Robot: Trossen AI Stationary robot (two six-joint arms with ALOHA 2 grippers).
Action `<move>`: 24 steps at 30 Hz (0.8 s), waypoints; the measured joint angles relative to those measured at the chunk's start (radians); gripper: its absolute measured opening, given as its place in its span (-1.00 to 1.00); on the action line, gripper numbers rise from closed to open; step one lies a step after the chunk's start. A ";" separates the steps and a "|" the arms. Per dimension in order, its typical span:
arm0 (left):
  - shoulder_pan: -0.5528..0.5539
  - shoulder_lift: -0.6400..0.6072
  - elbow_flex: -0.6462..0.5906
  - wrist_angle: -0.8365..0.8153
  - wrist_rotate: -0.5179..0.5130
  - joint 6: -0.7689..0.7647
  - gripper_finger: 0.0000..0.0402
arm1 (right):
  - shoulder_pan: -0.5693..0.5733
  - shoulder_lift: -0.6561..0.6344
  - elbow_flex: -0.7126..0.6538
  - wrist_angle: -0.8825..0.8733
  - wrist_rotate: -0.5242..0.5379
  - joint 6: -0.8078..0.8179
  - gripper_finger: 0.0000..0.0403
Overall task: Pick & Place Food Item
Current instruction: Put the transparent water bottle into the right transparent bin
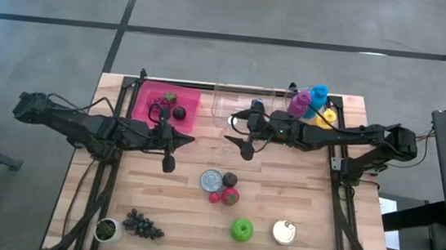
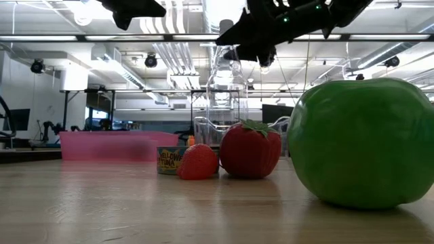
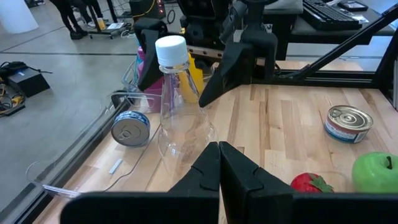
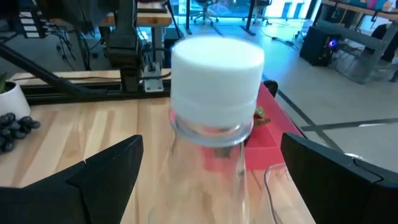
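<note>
- At the table's near left corner stood a small potted plant [image 1: 105, 229], with a bunch of dark grapes [image 1: 143, 226] just beside it.
- The pink tray [image 1: 145, 99] lay at the far left of the wooden table [image 1: 166, 202], with a few dark food pieces [image 1: 172, 109] inside it.
- The left gripper [image 1: 169, 164] hovered over bare wood in front of the tray, its fingers pressed together and holding nothing; the left wrist view showed the two dark fingers [image 3: 239, 177] meeting.
- Near the table's middle a tuna can [image 1: 212, 180] stood with a dark round fruit [image 1: 230, 179] and a red strawberry [image 1: 230, 195] touching or just beside it; the low view showed the same cluster from table height.
- A clear plastic bottle [image 3: 176, 102] with a white cap [image 4: 216, 61] stood upright near the far middle, beside a clear bin [image 1: 231, 103].
- The right gripper [image 1: 243, 143] was at that bottle, fingers spread wide with one on each side of the neck, not touching it.
- A green apple [image 1: 242, 229] sat towards the near edge, with a second can [image 1: 283, 232] just to its right.
- Coloured bottles [image 1: 310, 102] stood clustered at the far right.
</note>
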 joint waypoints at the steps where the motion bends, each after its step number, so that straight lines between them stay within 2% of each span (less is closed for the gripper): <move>1: 0.000 0.000 0.000 -0.002 0.000 0.000 -0.99 | 0.000 0.001 0.003 0.000 0.000 -0.001 0.88; 24: 0.000 0.000 0.000 -0.054 0.000 0.000 -0.99 | -0.006 0.036 0.021 0.044 0.000 -0.019 0.88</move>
